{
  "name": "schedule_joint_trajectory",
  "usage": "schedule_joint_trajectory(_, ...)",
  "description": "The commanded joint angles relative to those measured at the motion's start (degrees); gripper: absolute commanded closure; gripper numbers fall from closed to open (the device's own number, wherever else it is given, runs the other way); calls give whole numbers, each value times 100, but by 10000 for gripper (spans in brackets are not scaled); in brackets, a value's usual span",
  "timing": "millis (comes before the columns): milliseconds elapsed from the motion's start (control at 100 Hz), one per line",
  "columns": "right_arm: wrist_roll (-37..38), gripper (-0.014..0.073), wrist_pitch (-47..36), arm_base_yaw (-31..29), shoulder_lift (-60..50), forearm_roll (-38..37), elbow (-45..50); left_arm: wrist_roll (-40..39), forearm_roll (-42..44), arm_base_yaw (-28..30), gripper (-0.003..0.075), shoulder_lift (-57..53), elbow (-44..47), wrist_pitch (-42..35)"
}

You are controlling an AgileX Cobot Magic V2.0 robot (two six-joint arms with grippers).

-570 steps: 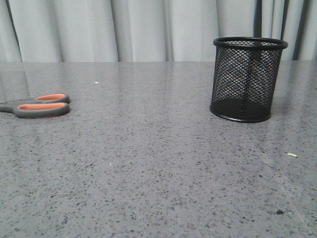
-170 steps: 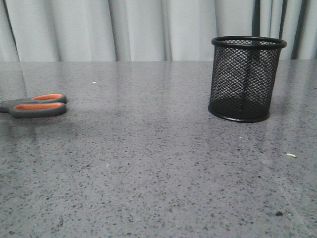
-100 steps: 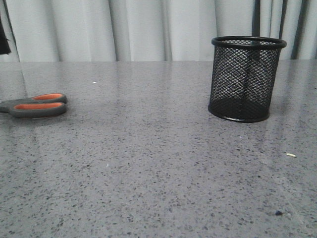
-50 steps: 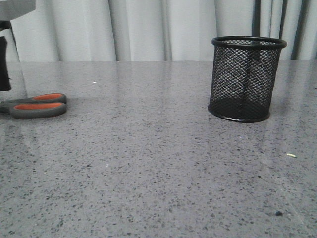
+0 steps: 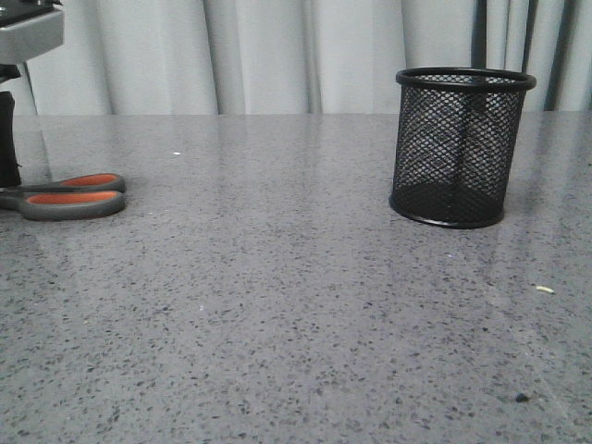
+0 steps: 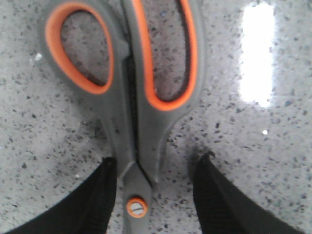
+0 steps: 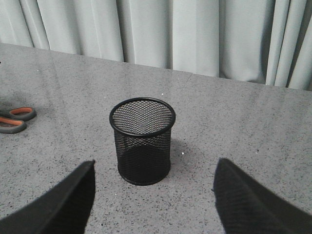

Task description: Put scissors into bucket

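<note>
My left gripper (image 6: pixel 153 192) is partly open, fingers (image 6: pixel 92 202) straddling the scissors (image 6: pixel 141 97) right at the reddish pivot, one black pad each side of the neck where the handles meet the blades. There's a gap between each pad and the plastic, so nothing is clamped; whether the tips touch the table (image 6: pixel 273 161) I can't tell. In the left wrist view the grey handles lie closed together, orange-lined loops pointing away from the camera, blades hidden below the frame. In the front view only a sliver of that arm shows: pale housing at the top and a dark finger (image 5: pixel 7 139) coming down just behind the handles. The scissors (image 5: pixel 67 196) lie flat near the table's left edge, about mid-depth, loops pointing toward the centre, blades cut off by the frame. My right gripper (image 7: pixel 153 204) is spread apart and holds nothing; it hovers near the front right part of the table, looking down on the bucket (image 7: pixel 142 140). The bucket (image 5: pixel 461 146) stands upright toward the far right part of the table (image 5: pixel 296 314), well apart from the scissors, with only bare mesh and base visible inside. Grey speckled tabletop, a small pale crumb (image 5: pixel 545 289) near the right edge in front of the bucket, pale curtain (image 5: pixel 277 51) along the far edge.
</note>
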Motion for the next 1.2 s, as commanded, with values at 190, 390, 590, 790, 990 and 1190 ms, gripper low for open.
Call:
schedule_joint_trajectory(190,-43,127,-366,10,66,97,-195,33,-340,0,379,116,-472,194)
schedule_joint_trajectory(390,-43,127,-391,10,66,97,-173,33,-340,0,380,180,-472,443)
schedule_joint_trajectory(590,-43,127,-473,10,66,97,-48,33,-484,0,388,180,-472,593)
schedule_joint_trajectory(790,-43,127,-495,10,66,97,-22,33,-497,0,459,180,-472,664)
schedule_joint_trajectory(990,-43,127,-495,10,66,97,-22,33,-497,0,544,168,-472,681)
schedule_joint_trajectory(1190,-43,127,-495,10,66,267,-22,8,-486,0,552,27,-472,590)
